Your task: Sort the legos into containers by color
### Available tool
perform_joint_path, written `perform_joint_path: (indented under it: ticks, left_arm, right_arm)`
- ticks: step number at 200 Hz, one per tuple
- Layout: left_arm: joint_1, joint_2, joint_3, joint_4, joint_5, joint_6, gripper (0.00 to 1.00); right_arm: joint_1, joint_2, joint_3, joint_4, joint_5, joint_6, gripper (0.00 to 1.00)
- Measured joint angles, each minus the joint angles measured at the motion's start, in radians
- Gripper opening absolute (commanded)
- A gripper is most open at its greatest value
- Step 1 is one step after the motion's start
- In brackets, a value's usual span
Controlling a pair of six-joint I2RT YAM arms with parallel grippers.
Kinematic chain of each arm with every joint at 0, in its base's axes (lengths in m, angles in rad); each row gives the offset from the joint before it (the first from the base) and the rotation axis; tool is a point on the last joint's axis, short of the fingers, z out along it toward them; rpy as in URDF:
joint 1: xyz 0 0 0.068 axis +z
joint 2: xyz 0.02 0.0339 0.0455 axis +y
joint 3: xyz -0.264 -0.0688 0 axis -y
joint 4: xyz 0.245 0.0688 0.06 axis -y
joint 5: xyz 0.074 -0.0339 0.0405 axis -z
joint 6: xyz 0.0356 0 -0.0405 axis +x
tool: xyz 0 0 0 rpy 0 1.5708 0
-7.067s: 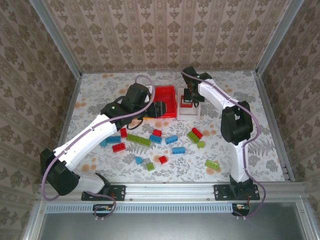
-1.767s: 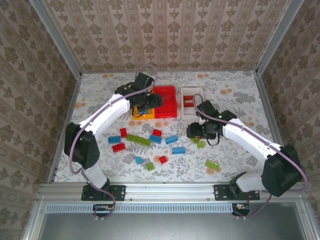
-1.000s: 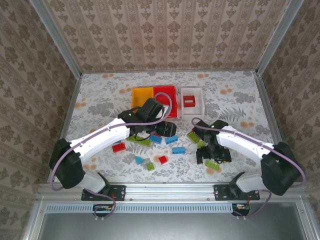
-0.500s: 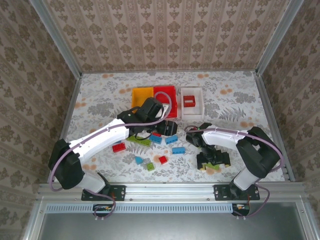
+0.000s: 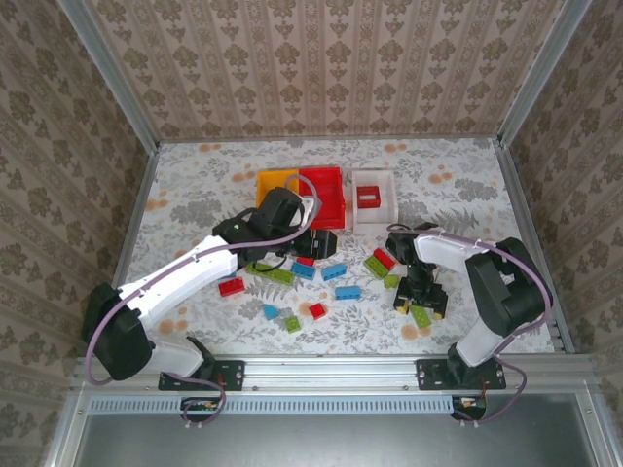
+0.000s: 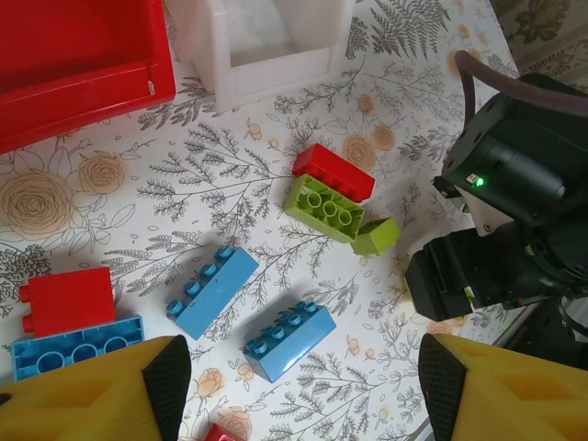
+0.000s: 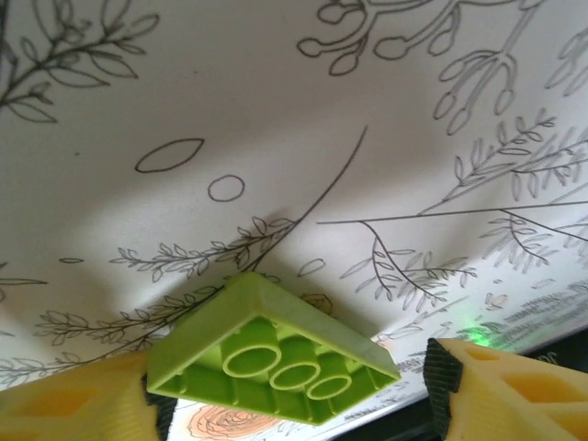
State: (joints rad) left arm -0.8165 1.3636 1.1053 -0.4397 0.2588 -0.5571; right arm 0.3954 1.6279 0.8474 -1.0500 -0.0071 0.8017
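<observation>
My right gripper (image 5: 417,300) is low over a lime-green lego (image 5: 421,314) at the right front. In the right wrist view this lego (image 7: 276,354) lies between the fingers with its hollow underside showing. The left pad (image 7: 162,404) touches it and the right pad (image 7: 441,372) stands a little off, so the gripper (image 7: 299,390) is open. My left gripper (image 5: 326,243) hangs open and empty above two blue legos (image 6: 211,291) (image 6: 289,340). The orange-yellow (image 5: 273,182), red (image 5: 321,177) and white (image 5: 375,216) containers stand in a row behind; a red lego (image 5: 368,198) lies in the white one.
Loose legos lie across the middle: a red (image 5: 384,258) and green pair (image 5: 376,266), a small green one (image 5: 391,281), a long green one (image 5: 271,272), a red one (image 5: 232,287), and a blue, green and red group (image 5: 293,324). My right arm's black wrist (image 6: 514,211) is close.
Both arms came down from the containers to the loose legos. In the last half second the right gripper shifted slightly back over the green lego and the left gripper edged back.
</observation>
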Motion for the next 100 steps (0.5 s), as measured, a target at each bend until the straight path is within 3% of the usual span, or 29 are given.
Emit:
perform_joint_path:
  ticks: [100]
  left_arm:
    - [-0.001,0.0,-0.019,0.024,0.011,-0.023,0.69]
  right_arm:
    - [-0.025,-0.02,-0.024,0.049,-0.077,0.051,0.65]
